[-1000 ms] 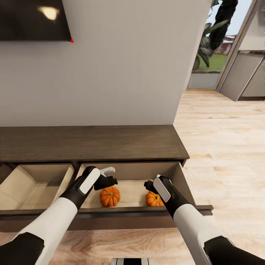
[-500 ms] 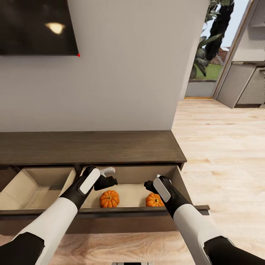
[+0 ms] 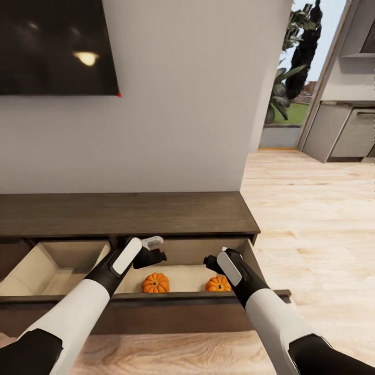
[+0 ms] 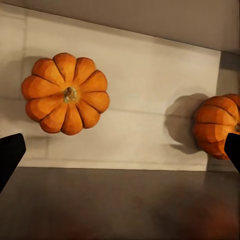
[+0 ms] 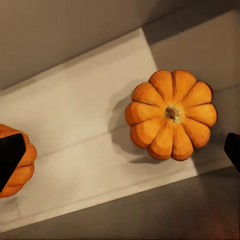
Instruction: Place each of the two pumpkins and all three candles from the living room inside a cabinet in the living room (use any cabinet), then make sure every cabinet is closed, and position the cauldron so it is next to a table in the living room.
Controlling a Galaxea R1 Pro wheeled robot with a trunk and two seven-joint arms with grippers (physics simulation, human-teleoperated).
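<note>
1. Head view: the cabinet [image 3: 125, 213] stands against the wall with two drawers pulled out. Both pumpkins lie on the pale floor of the right drawer [image 3: 182, 271], the left pumpkin [image 3: 155, 283] well apart from the right pumpkin [image 3: 218, 284].
2. Head view: the left gripper [image 3: 154, 250] and the right gripper [image 3: 210, 262] hang above that drawer, each near its own pumpkin, neither touching.
3. Left wrist view: the left pumpkin [image 4: 65, 93] appears whole from above, stem up; dark fingertips [image 4: 10, 156] sit at the frame's two sides, jaws spread wide, nothing between them.
4. Right wrist view: the right pumpkin [image 5: 171, 114] lies free between similarly parted, empty fingertips [image 5: 11, 156].
5. The left drawer [image 3: 57, 263] is bare; open wood floor [image 3: 312, 219] extends past the cabinet's right end.
</note>
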